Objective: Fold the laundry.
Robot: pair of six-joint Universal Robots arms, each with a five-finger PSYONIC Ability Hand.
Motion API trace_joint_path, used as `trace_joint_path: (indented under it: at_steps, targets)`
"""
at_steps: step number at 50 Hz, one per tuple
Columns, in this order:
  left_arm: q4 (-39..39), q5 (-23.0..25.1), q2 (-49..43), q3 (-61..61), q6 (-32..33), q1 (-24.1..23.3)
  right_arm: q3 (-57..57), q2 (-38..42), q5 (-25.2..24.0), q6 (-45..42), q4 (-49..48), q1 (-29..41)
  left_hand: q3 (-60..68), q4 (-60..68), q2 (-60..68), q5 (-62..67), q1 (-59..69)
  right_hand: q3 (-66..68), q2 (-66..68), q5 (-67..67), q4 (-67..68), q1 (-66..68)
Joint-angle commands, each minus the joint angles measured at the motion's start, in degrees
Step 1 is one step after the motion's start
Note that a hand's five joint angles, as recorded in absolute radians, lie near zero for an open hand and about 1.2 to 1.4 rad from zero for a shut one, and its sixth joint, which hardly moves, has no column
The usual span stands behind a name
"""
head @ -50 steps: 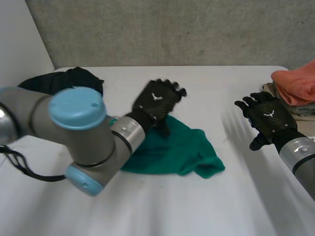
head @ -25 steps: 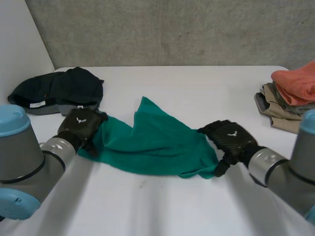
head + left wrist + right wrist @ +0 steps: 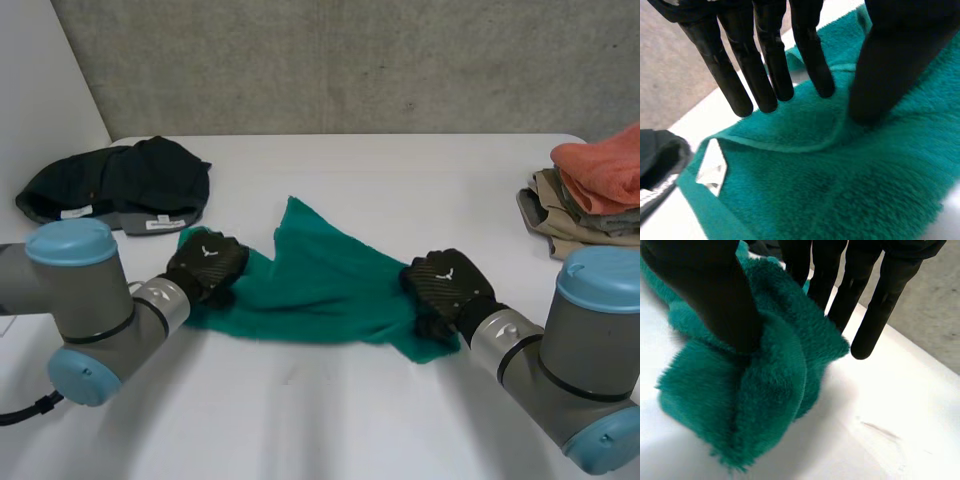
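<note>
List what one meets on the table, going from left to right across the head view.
black garment → left hand → green towel → right hand → stack of folded clothes

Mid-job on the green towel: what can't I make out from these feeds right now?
- Head view: the left hand covers one end of the green towel, hiding the corners there.
- Head view: the right hand covers the towel's other end.
- Head view: the stack of folded clothes is cut off by the picture's edge.
- Left wrist view: the towel's white tag is too small to read.
</note>
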Motion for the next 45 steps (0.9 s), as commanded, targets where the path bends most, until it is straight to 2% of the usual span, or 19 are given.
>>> trace_joint_path:
  at_steps: [1, 6, 10, 14, 17, 19, 22, 23, 26, 27, 29, 35, 37, 45]
  targets:
    - [-3.41, -1.03, 0.06, 2.01, -0.20, -0.52, 0.06, -0.30, 1.80, -4.09, -0.64, -0.03, 26.38, 26.20, 25.39, 26.57, 23.76, 22.25, 21.84, 22.70, 21.84, 23.13]
    - [-3.14, -3.15, 2.96, 2.27, -0.55, -0.52, 0.32, -1.27, 1.62, -8.22, 0.94, -0.39, 26.38, 26.20, 25.39, 26.57, 23.76, 22.25, 21.84, 22.70, 21.84, 23.13]
    - [-2.09, -3.41, 5.86, 2.19, -2.13, -0.96, 1.55, -4.34, 1.62, -12.96, 6.02, -0.21, 26.38, 26.20, 25.39, 26.57, 23.76, 22.25, 21.84, 22.70, 21.84, 23.13]
    - [-1.82, -3.50, 7.71, 2.36, -3.80, -1.93, 2.00, -8.56, 1.62, -15.70, 17.09, 0.05, 26.38, 26.20, 25.39, 26.57, 23.76, 22.25, 21.84, 22.70, 21.84, 23.13]
    - [-1.47, -3.59, 9.55, 2.45, -3.98, -2.01, 2.08, -11.90, 1.18, -14.65, 28.25, 1.63, 26.38, 26.20, 25.39, 26.57, 23.76, 22.25, 21.84, 22.70, 21.84, 23.13]
    - [-1.12, -3.59, 10.00, 2.54, -3.98, -1.93, 2.08, -13.13, -0.22, -12.20, 35.44, 5.56, 26.38, 26.20, 25.39, 26.57, 23.76, 22.25, 21.84, 22.70, 21.84, 23.13]
    - [-0.24, -3.59, 10.09, 2.80, -3.72, -1.93, 2.00, -13.05, -3.12, -9.20, 40.65, 11.55, 26.38, 26.20, 25.39, 26.57, 23.76, 22.25, 21.84, 22.70, 21.84, 23.13]
    - [-0.07, -3.59, 10.09, 2.80, -3.72, -1.93, 1.13, -13.05, -4.52, -7.54, 42.15, 14.70, 26.38, 26.20, 25.39, 26.57, 23.76, 17.48, 17.07, 17.93, 17.07, 18.36]
    - [0.11, -3.59, 10.17, 3.07, -3.63, -1.75, -0.63, -13.57, -5.67, -5.77, 42.08, 18.06, 26.38, 26.20, 25.39, 26.57, 23.76, -14.43, -14.84, -13.98, -14.84, -13.55]
    - [0.11, -3.59, 10.17, 3.15, -3.72, -1.66, -3.08, -13.66, -5.24, -5.24, 41.03, 17.90, 26.38, 26.20, 25.39, 26.57, 23.76, -29.01, -29.43, -28.56, -29.42, -28.14]
    - [-0.06, -3.68, 10.53, 3.15, -3.80, -1.66, -5.90, -13.66, -4.10, -5.06, 39.97, 16.50, 26.38, 26.20, 25.39, 26.57, 23.76, -39.72, -40.13, -39.27, -40.13, -38.84]
    - [-0.50, -3.59, 12.98, 1.75, -3.98, -1.84, -16.70, -13.40, 1.87, -8.39, 39.70, 5.35, 26.38, 26.20, 25.39, 26.57, 23.76, -41.11, -41.52, -40.66, -41.51, -40.23]
    - [-0.51, -3.33, 13.77, 0.78, -3.98, -1.84, -19.00, -12.70, 2.76, -9.98, 39.70, 4.10, 26.38, 26.20, 25.39, 26.57, 23.76, -41.10, -41.52, -40.65, -41.51, -40.23]
    - [-0.59, -3.15, 17.64, -1.77, -4.07, -2.19, -30.07, 0.38, 3.11, -15.43, 36.98, 3.13, 26.38, 26.20, 25.39, 26.57, 23.76, -47.75, -48.16, -47.30, -48.16, -46.87]
